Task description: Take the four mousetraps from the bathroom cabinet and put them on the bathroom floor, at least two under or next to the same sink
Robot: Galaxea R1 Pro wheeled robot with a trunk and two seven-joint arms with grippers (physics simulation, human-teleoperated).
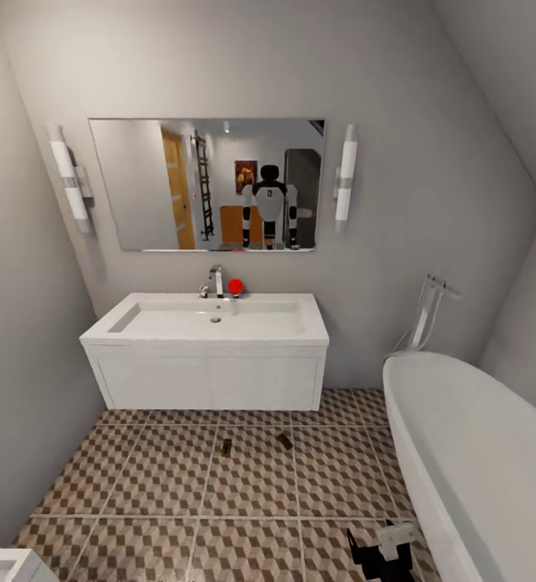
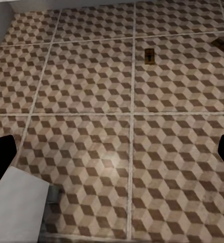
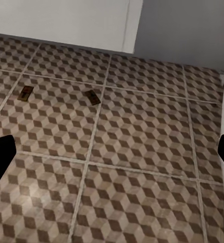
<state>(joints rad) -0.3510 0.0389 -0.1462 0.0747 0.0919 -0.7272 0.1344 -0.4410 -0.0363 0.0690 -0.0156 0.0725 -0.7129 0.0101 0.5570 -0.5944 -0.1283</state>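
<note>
1. Two mousetraps lie flat on the bathroom floor [image 1: 170, 477], just in front of the bathroom sink [image 1: 211, 322]: the left mousetrap [image 1: 226, 447] and the right mousetrap [image 1: 284, 440], near each other, not touching.
2. Right gripper [image 1: 381, 550] hangs low beside the bathtub [image 1: 478, 436]; its fingers [image 3: 0, 157] stand wide apart, holding nothing.
3. Left gripper [image 2: 112, 157] likewise spread apart and empty over the tiles.

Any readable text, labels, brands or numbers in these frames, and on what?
None: no text can be read.
Framed picture in the mirror: too small and blurred to tell any lettering.
Mousetraps on the floor: no legible marks.
Sink and bathtub: plain.
</note>
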